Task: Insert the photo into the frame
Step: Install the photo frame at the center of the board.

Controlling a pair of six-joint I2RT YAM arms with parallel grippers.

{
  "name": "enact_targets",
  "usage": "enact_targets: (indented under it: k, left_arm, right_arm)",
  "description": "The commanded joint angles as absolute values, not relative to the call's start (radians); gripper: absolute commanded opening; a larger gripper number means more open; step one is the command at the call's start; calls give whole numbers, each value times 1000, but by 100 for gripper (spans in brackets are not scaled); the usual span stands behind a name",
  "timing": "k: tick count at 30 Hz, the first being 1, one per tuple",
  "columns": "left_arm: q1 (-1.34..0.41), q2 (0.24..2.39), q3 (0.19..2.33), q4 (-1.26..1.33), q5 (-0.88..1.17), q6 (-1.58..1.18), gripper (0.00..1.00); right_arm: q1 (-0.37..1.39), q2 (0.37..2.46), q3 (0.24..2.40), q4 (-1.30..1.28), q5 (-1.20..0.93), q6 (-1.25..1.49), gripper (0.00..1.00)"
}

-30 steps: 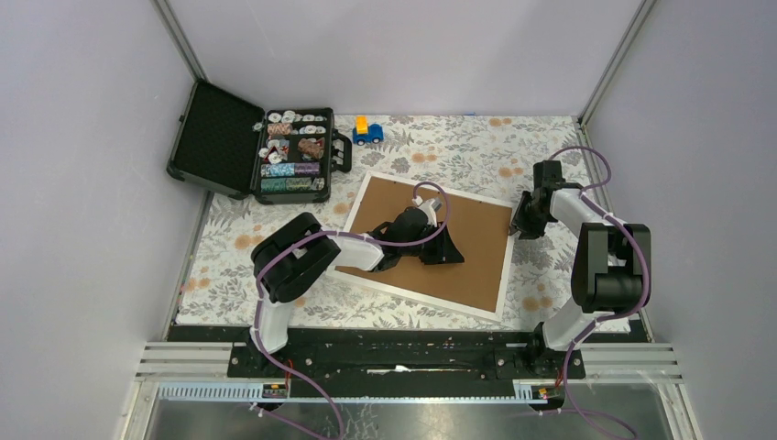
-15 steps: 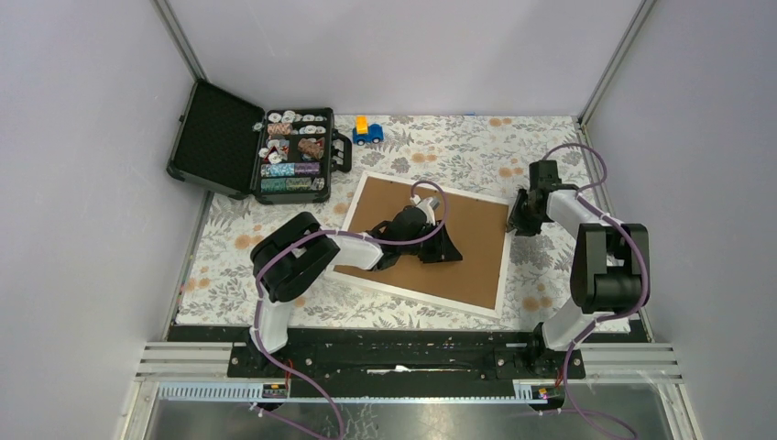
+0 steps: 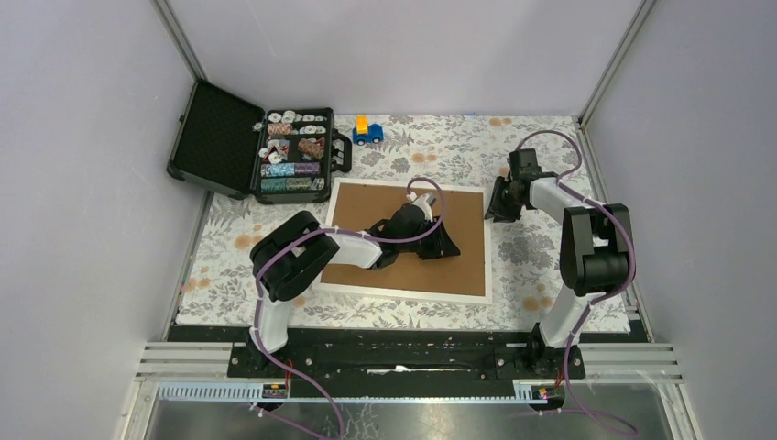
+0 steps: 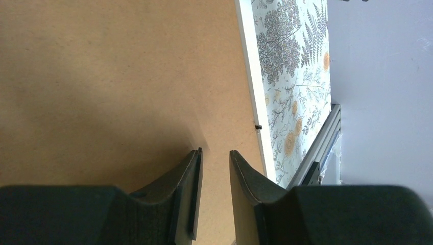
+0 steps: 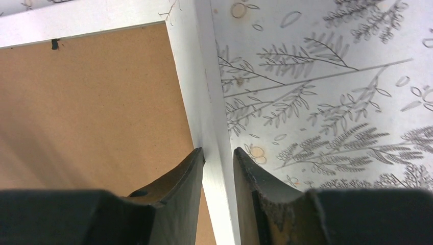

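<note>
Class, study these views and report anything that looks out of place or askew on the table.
The frame lies face down, brown back up, slightly skewed on the floral cloth. The open black case has its lid reaching past that cloth's left edge. No photo shows anywhere. Nothing looks spilled or damaged.

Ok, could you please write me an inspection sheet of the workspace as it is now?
Surface: floral tablecloth, lying flat.
Job's things: the frame lies face down with its brown back showing; the photo is not in view.
Clutter: open black case with small items at the far left; toy car at the far edge.
Grippers: left gripper over the brown back, jaws slightly apart, nothing between them; right gripper partly open around the frame's white right edge.
Cables: purple cables loop along both arms.
Surroundings: grey walls and metal posts; nothing else seen.
</note>
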State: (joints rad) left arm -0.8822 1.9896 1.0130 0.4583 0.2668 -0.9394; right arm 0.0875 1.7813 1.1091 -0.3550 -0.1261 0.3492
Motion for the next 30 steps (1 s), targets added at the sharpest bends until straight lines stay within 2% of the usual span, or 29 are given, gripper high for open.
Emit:
enact_targets:
  k: [1, 3, 6, 10, 12, 18, 22, 30]
  left_arm:
    - [-885, 2042, 983, 346, 255, -915, 33]
    - [-884, 2040, 989, 339, 259, -907, 36]
    - [-863, 2005, 1027, 300, 347, -857, 50]
    - [-795, 1767, 1048, 118, 324, -748, 69]
    - [-707, 1654, 1035, -4, 295, -696, 78]
    - [-374, 1389, 817, -178, 233, -626, 94]
    - [-254, 1345, 739, -193, 157, -602, 97]
    - [-225, 1452, 638, -90, 135, -663, 96]
  right_arm:
    - [157, 1888, 1085, -421, -209, 333, 37]
    - [161, 1896, 1095, -434, -181, 325, 37]
    - [161, 1911, 1109, -455, -140, 311, 37]
    - [161, 1922, 1111, -457, -131, 307, 37]
    - [161, 1927, 1115, -457, -132, 309, 37]
    - [161, 1934, 1112, -449, -136, 309, 37]
    - [161, 1936, 1117, -446, -152, 309, 37]
    - [161, 1943, 1123, -447, -157, 298, 37]
